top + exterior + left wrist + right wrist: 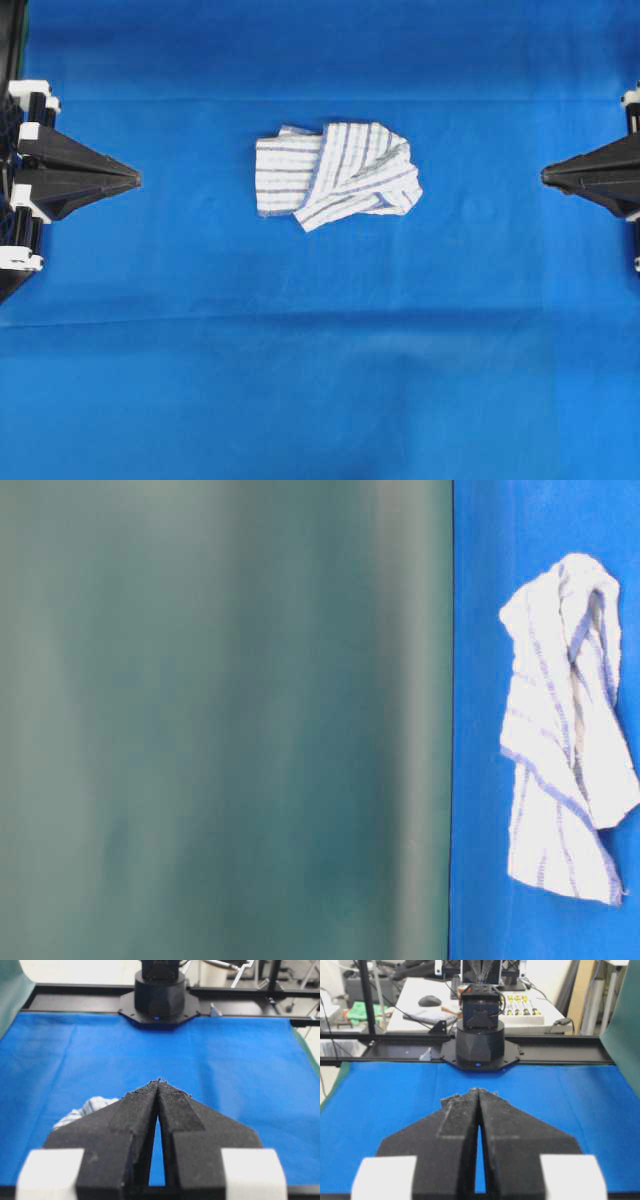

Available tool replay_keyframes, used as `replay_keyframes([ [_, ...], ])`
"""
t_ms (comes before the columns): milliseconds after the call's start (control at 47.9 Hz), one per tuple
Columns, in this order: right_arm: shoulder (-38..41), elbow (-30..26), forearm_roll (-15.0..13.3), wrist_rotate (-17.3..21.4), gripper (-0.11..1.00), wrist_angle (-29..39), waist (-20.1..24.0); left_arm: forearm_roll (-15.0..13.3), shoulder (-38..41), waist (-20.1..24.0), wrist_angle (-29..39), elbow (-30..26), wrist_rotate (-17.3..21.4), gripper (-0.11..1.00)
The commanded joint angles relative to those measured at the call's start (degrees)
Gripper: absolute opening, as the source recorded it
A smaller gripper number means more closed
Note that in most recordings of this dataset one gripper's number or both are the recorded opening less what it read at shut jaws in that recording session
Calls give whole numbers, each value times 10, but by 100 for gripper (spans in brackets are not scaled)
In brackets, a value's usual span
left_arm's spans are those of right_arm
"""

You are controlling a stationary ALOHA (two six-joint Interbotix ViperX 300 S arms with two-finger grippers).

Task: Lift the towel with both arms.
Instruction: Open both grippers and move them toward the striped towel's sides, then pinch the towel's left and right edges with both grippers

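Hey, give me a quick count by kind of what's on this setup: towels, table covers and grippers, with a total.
Towels: 1, the striped towel
Table covers: 1, the blue cover
Grippers: 2, the left gripper and the right gripper, both shut
Total: 4

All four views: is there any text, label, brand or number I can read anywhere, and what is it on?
None can be read.
towel: only a blue-grey check pattern, no tag or print showing.
left gripper and right gripper: plain black fingers and white blocks, no markings.
Cluttered desk behind the rig in the right wrist view: items too small and blurred to show any lettering.
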Motion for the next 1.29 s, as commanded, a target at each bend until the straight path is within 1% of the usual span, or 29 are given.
replay_keyframes([
  [0, 2, -11, 0, -8, 0, -4, -3, -9, 4, -3, 4, -9, 4, 0],
  [125, 6, -28, -2, -7, 0, 36, -4, -9, 8, 1, 7, -11, 4, 0],
  [209, 14, -38, -2, -6, 0, 68, -12, -9, 14, 6, 8, -11, 4, 0],
  [292, 27, -40, -2, -2, 0, 84, -23, -9, 29, 15, 5, -11, 4, 0],
  [501, 76, -40, 0, 3, 0, 99, -54, -9, 83, 31, -10, -11, 4, 0],
  [647, 121, -40, 0, 8, 0, 99, -62, -9, 135, 41, -21, -16, 4, 1],
  [668, 130, -40, 1, 9, 0, 99, -62, -9, 144, 42, -23, -17, 4, 3],
  [710, 151, -42, 0, 11, 1, 98, -62, -9, 161, 45, -25, -19, 4, 9],
  [752, 169, -44, 1, 11, 2, 98, -62, -9, 178, 47, -26, -22, 4, 18],
  [773, 178, -46, 1, 11, 4, 98, -62, -9, 187, 47, -26, -23, 4, 23],
  [835, 207, -52, 4, 12, 20, 99, -62, -9, 221, 52, -28, -28, 4, 43],
  [877, 228, -56, 4, 12, 35, 99, -62, -9, 241, 52, -28, -33, 4, 57],
  [961, 276, -70, 4, 12, 58, 105, -62, -9, 283, 54, -28, -44, 4, 79],
  [982, 287, -74, 4, 12, 62, 105, -62, -9, 294, 54, -28, -47, 4, 84],
  [1023, 309, -83, 4, 12, 65, 108, -62, -9, 322, 58, -28, -55, 4, 90],
  [1128, 371, -105, 4, 12, 61, 110, -66, -9, 376, 68, -28, -73, 4, 89],
  [1274, 448, -139, 4, 12, 61, 109, -77, -9, 454, 78, -28, -99, 5, 89],
])
